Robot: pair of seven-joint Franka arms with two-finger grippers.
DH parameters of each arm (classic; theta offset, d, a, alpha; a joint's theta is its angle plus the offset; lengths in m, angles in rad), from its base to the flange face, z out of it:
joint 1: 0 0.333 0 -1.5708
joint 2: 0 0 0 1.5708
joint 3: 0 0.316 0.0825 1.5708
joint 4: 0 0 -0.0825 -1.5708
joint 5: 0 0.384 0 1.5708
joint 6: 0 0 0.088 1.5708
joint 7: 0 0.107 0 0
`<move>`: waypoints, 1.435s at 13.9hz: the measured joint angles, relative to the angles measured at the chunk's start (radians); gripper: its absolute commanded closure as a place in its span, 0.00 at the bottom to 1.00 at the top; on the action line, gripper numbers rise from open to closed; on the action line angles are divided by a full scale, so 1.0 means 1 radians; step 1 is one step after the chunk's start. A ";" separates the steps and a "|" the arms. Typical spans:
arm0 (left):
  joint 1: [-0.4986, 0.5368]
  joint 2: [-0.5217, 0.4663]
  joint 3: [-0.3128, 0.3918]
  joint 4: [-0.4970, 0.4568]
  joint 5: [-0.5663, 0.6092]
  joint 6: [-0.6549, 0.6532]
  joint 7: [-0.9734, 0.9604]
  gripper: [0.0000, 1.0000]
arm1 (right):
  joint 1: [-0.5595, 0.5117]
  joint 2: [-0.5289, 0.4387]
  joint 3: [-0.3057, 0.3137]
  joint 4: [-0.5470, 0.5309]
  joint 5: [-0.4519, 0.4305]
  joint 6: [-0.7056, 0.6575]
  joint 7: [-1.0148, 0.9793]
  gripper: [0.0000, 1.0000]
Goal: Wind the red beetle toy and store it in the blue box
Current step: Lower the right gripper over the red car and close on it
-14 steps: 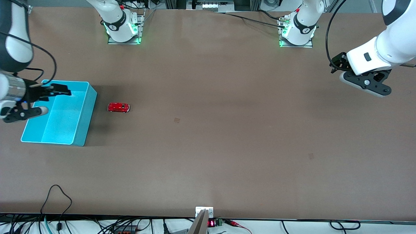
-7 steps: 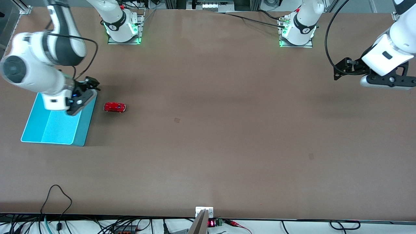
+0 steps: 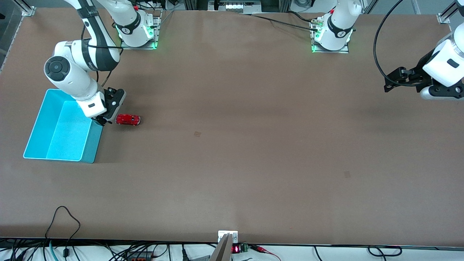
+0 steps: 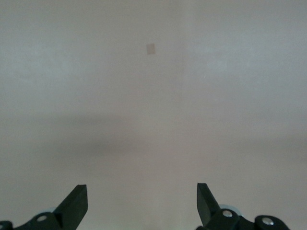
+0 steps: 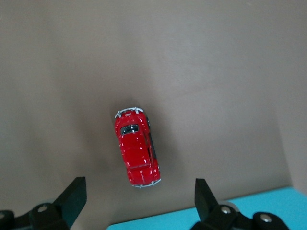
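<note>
Tiny glossy red beetle-shaped toy car (image 3: 128,119) w/ silvery bumpers sits on the brown worktop (image 3: 253,145), left part of the front view, mid-height. It lies just beside the rectangular turquoise-blue plastic box (image 3: 58,127), toward the left arm's end from it, apart from the box wall. Box inside is smooth & holds nothing visible.

Right gripper (image 3: 108,110) hangs over the box's corner nearest the car, well above the worktop, jaws released & spread wide, nothing between them. In the right wrist view the car (image 5: 138,146) shows at frame centre, lengthwise between the two dark fingertips (image 5: 72,196), not touching either; a strip of the blue box rim (image 5: 268,203) runs along the lower right of that frame.

Left gripper (image 3: 440,92) waits at the far right edge of the front view, upper third, over bare worktop, well apart from car & box. Jaws released, wide, empty: left wrist view shows both fingertips (image 4: 74,203) w/ only bare worktop & a small pale square mark (image 4: 150,49) in the upper middle.
</note>
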State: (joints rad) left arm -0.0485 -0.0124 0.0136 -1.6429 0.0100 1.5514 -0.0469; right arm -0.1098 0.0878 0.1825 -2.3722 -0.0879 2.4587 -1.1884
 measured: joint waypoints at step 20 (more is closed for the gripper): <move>0.013 0.008 -0.026 0.006 -0.001 -0.009 0.000 0.00 | -0.004 0.180 0.002 -0.073 -0.011 0.271 -0.128 1.00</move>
State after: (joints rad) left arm -0.0356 -0.0047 -0.0120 -1.6374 0.0092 1.5429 -0.0470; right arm -0.1141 0.2679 0.1847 -2.4456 -0.0992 2.7301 -1.3166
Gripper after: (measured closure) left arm 0.000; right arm 0.573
